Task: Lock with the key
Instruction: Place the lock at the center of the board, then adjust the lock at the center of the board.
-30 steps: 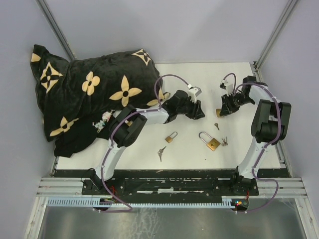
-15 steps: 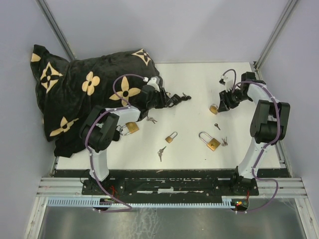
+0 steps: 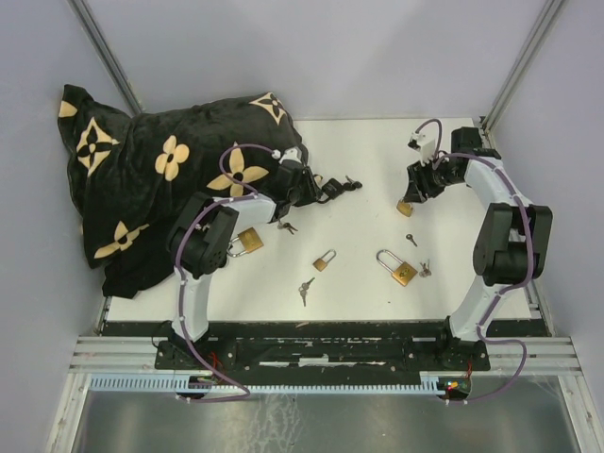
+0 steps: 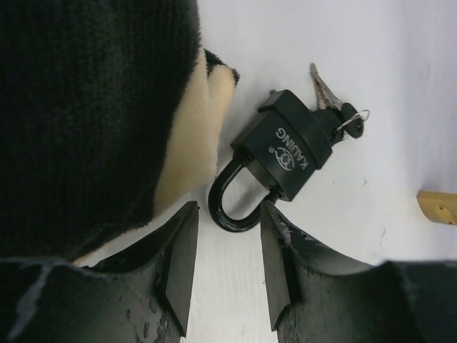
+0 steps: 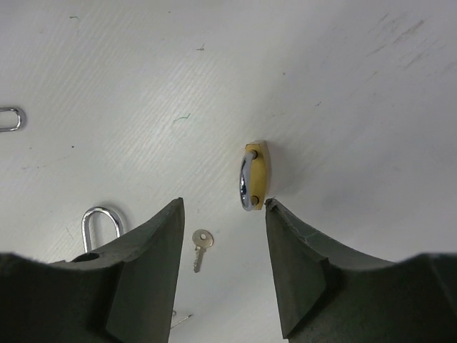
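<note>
Hovering low at the edge of the plush black blanket (image 4: 86, 107), the left gripper (image 4: 226, 221) has its jaws apart, clamped on nothing. The rounded black shackle of a black padlock (image 4: 285, 146) lies just beyond their tips, roughly in line with the gap; whether it touches either finger cannot be told. This padlock has a blocky matte body with white lettering and lies flat on the smooth white bench (image 4: 400, 71), just beside a cream patch of the blanket's flower pattern. A bunch of keys (image 4: 335, 107) sits at the end of the body away from the shackle, with a dark head and a thin metal ring.

Across the bench, the right gripper (image 5: 223, 214) also has its jaws apart and holds nothing. A small brass padlock (image 5: 253, 175) stands on edge just past the tips, its shiny steel shackle facing the camera. Near it lie 1 loose silver key (image 5: 200, 246) and a larger brass padlock (image 3: 400, 272) with a tall steel shackle
</note>
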### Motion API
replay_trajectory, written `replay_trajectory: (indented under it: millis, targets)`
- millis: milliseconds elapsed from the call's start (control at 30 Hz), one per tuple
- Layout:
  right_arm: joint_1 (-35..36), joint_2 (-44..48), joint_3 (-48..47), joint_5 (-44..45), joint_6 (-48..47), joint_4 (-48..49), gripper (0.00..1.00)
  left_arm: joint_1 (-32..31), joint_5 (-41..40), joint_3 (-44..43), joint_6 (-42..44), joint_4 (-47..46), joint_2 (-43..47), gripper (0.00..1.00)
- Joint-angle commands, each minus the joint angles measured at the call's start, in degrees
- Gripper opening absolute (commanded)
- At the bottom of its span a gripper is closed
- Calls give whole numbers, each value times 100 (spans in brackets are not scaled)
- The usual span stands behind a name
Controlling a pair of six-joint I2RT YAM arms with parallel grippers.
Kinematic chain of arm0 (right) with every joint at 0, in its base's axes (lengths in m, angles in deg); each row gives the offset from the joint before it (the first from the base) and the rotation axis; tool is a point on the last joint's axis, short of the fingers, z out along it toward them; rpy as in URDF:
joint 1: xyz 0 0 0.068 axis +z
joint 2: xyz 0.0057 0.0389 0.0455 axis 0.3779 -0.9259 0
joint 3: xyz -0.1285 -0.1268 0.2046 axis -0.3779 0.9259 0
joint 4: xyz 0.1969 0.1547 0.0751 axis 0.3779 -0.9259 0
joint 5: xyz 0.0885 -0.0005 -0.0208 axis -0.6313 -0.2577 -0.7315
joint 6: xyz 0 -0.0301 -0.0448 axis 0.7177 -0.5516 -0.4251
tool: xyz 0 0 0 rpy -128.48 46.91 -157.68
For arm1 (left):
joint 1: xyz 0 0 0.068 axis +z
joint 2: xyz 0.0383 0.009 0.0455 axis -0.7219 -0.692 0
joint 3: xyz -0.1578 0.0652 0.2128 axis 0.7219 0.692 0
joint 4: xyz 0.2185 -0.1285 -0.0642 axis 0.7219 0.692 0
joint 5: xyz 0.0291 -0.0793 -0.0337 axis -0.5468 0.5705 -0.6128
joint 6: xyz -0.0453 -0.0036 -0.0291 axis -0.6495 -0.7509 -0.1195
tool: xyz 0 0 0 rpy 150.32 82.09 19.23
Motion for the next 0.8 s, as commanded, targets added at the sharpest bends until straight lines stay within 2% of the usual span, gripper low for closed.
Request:
replay_trajectory:
  millis: [0, 233, 433, 767]
  targets:
    - [170, 610, 68, -411, 129, 193, 57, 11, -320, -588, -354, 382, -318, 45]
    - [324, 868, 241, -730, 285, 290, 58, -64, -813, -1439, -394, 1624, -747, 36]
    - [322, 944, 358, -822, 264, 284, 59, -339, -1550, -2366, -142, 2953, -1092, 35]
    - [321, 984, 393, -1065, 335, 272, 60, -553, -1537, -2560, 182, 3282, -1215, 36]
